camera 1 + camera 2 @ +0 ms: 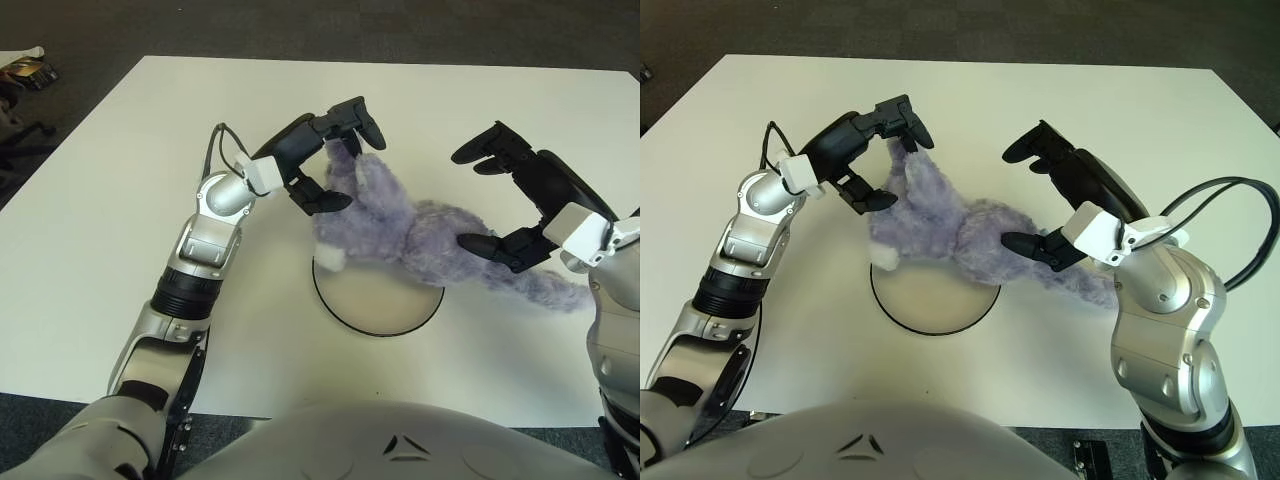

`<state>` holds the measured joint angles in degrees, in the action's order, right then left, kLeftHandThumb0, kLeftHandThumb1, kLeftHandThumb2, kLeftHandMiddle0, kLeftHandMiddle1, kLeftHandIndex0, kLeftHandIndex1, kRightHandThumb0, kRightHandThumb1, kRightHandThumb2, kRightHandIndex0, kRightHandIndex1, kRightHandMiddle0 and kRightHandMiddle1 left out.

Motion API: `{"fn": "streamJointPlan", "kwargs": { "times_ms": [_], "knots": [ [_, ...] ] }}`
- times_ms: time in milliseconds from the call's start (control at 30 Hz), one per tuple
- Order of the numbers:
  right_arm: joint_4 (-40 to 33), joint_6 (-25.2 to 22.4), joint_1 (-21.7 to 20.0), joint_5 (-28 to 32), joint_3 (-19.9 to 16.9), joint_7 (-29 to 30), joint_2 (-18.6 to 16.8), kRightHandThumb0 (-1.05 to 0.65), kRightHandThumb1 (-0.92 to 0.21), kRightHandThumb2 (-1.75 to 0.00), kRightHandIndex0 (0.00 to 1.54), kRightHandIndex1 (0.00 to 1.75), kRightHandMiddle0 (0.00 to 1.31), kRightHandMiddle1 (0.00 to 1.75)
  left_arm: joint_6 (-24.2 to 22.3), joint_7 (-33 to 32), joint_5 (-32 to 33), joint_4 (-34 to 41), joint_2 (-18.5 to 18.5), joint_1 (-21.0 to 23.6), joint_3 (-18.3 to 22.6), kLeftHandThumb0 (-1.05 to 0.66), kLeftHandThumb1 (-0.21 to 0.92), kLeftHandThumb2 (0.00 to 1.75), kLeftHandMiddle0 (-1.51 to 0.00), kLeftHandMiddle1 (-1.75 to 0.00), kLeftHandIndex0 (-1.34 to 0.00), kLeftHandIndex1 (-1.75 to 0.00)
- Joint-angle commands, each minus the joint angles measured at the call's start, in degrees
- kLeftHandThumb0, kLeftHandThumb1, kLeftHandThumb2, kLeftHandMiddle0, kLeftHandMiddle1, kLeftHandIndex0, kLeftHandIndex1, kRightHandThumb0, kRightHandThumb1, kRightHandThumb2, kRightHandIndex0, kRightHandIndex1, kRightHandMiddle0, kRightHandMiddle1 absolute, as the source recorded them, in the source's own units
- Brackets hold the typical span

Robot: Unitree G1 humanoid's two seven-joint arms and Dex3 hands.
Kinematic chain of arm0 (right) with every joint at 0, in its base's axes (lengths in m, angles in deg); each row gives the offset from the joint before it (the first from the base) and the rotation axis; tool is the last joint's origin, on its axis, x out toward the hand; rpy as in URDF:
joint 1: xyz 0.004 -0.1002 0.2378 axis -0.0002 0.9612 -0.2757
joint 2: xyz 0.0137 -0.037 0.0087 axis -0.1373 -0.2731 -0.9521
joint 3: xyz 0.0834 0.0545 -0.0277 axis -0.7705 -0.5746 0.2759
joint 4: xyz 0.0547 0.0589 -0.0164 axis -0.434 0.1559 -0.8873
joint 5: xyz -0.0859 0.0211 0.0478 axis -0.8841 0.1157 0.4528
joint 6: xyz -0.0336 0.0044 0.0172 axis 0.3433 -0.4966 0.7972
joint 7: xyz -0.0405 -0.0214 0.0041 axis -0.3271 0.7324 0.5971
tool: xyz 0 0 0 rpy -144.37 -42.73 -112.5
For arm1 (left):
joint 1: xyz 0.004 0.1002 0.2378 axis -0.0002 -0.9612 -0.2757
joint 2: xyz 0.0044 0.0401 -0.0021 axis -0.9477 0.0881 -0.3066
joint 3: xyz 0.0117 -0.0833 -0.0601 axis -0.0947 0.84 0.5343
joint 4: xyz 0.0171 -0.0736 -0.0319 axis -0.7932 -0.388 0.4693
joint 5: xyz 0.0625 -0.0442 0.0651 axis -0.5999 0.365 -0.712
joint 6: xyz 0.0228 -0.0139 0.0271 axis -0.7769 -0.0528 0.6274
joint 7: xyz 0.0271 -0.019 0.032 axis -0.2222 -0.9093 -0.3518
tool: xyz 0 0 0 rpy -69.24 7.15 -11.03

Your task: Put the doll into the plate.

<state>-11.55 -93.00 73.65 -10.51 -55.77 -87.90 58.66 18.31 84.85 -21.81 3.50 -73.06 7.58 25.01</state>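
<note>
The fluffy purple doll [420, 235] sprawls across the far rim of the round plate [378, 297], left hand [318, 160] fingers opening around its upper end; right hand [520, 200] fingers apart beside it.

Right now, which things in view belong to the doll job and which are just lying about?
Job: doll, plate, left hand releasing the doll, right hand open beside it.
Lying about: table, clutter on the floor, far left.
</note>
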Motion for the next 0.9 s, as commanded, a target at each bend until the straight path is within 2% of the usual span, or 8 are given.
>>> {"fn": "streamJointPlan", "kwargs": {
  "times_ms": [0, 167, 433, 633, 867],
  "knots": [
    [-0.75, 0.26, -0.61, -1.14, -0.32, 0.5, 1.2, -0.51, -0.11, -1.13, 0.03, 0.8, 0.0, 1.15, 0.94, 0.59, 0.57, -0.92, -0.29, 0.92, 0.39, -0.67, 0.24, 1.01, -0.18, -1.04, 0.0, -1.31],
    [-0.75, 1.8, 0.0, -1.79, -0.54, 1.56, 1.11, -0.58, -0.12, -1.09, 0.0, 0.73, 0.0, 1.16, 1.72, 0.65, 0.55, -1.88, -0.3, 1.2, 0.43, -0.69, 0.22, 1.0, -0.16, -0.93, 0.0, -1.28],
    [-0.74, 3.85, 1.03, -0.88, -2.13, 2.62, 0.61, -0.58, -0.13, -1.07, 0.0, 0.69, 0.0, 1.15, 2.4, 0.67, 0.73, -2.63, -0.39, 1.35, 0.63, -0.7, 0.21, 1.0, -0.15, -0.84, 0.0, -1.2],
    [-0.71, 5.36, 1.97, -0.62, -3.28, 3.3, -0.02, -0.63, -0.16, -1.04, 0.0, 0.67, 0.0, 1.08, 1.75, 0.44, 0.84, -2.78, -0.33, 1.62, 0.94, -0.71, 0.22, 1.0, -0.16, -0.82, 0.0, -1.19],
    [0.13, 9.5, 3.81, 0.93, -5.15, 5.28, -1.75, -0.68, -0.19, -0.99, 0.0, 0.67, 0.0, 1.05, -0.7, 0.6, 1.52, -3.16, -0.57, 2.69, 1.85, -0.7, 0.21, 0.99, -0.19, -0.82, 0.0, -1.23]
  ]
}}
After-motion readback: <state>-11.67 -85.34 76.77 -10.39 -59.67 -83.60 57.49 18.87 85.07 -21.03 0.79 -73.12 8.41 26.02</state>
